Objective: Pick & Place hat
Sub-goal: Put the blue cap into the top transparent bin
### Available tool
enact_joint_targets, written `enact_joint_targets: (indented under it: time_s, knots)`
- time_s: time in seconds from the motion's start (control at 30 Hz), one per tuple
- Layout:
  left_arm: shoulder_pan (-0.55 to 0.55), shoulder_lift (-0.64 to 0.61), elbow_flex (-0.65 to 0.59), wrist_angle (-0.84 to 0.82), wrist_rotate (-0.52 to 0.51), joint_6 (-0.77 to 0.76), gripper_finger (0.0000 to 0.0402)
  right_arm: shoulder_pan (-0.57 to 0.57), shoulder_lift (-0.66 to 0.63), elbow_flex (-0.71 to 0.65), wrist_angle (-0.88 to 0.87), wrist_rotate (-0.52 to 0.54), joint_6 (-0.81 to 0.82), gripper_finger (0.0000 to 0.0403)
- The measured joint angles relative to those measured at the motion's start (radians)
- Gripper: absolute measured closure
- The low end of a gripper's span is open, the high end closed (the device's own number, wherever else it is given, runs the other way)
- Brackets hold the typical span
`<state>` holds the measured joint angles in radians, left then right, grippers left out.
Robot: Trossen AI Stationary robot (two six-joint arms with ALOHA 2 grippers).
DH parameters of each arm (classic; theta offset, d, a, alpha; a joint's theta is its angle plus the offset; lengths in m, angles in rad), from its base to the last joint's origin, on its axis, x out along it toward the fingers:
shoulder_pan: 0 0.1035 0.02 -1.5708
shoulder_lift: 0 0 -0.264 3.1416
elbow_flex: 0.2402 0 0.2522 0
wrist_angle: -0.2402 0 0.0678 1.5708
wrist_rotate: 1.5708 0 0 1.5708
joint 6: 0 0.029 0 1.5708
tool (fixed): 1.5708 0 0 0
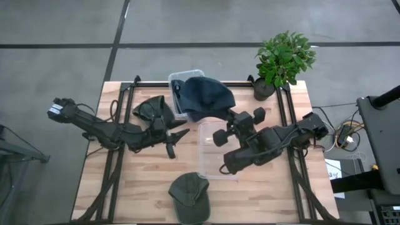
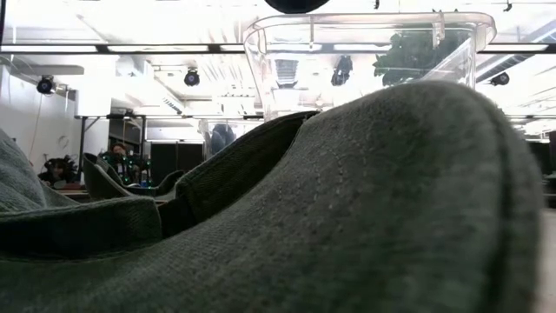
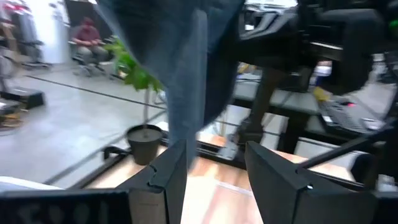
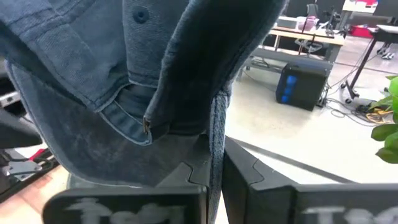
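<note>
Right claw pinches the blue hat; left claw is spread.

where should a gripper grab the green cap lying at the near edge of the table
Judging from the high view, take the olive green fabric cap by its flat brim, which points towards the near edge of the table. Come straight down from above: the thin brim lies flat on the wooden table, clear of both arms, so one finger would need to slip under its edge, whereas the rounded crown would collapse.

Bright ceiling glare in low view; blurred near green hat.
</note>
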<state>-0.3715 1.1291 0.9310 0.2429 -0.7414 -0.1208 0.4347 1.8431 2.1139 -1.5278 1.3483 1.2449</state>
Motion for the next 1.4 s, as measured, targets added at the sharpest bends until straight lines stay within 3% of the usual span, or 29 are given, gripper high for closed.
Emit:
enact_joint_targets:
  time_s: [0.27,0.77,1.03,1.27,1.4]
  knots:
    - [0.017,0.001,0.000,0.010,-0.088,0.048,0.0245,0.000,0.007,0.009,0.034,0.002,-0.009,0.0391]
    - [0.030,0.001,0.000,0.053,-0.049,0.039,0.0245,-0.008,0.018,0.009,0.206,0.017,-0.181,0.0391]
    - [0.038,0.001,0.000,0.085,-0.136,0.049,0.0245,-0.009,0.022,0.009,0.343,0.011,-0.334,0.0391]
    - [0.059,0.001,0.000,0.151,-0.125,0.071,0.0246,-0.012,0.022,0.009,0.371,-0.038,-0.363,0.0391]
    - [0.066,0.001,0.000,0.150,-0.105,0.045,0.0266,-0.013,0.022,0.008,0.376,-0.051,-0.372,0.0391]
